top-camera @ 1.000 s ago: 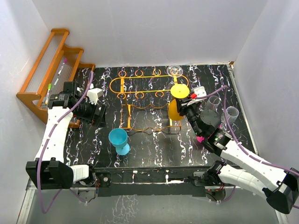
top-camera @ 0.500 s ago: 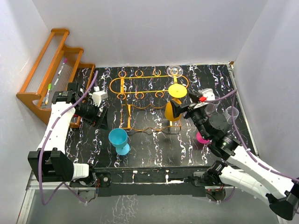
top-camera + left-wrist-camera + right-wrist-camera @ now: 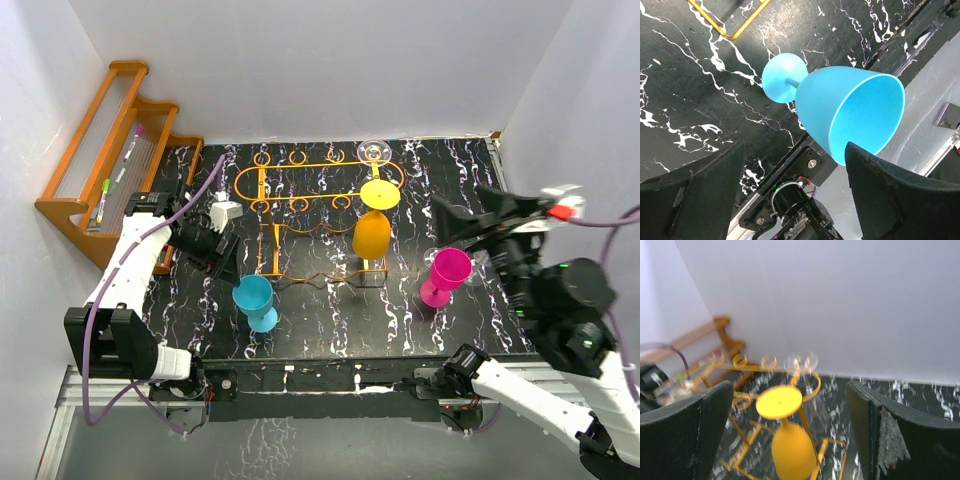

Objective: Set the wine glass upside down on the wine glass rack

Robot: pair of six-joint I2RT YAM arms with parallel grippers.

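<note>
The wine glass rack (image 3: 300,200) is a thin orange wire frame at the back middle of the table. A yellow wine glass (image 3: 371,236) hangs upside down on its right end, foot (image 3: 779,402) on top, with a clear glass (image 3: 373,152) behind it. My right gripper (image 3: 480,222) is open and empty, raised well back from the yellow glass (image 3: 792,452). A blue wine glass (image 3: 255,300) stands upright near the front. My left gripper (image 3: 214,258) is open just left of it; the blue glass (image 3: 850,112) lies ahead of the fingers (image 3: 695,192), untouched.
A pink wine glass (image 3: 444,276) stands upright on the table's right side, below my right arm. A stepped wooden shelf (image 3: 105,150) with pens leans at the far left. White walls close in the back and sides.
My right gripper opened, let go of the yellow glass on the rack, and pulled up and back to the right, uncovering the pink glass. My left gripper moved toward the blue glass.
</note>
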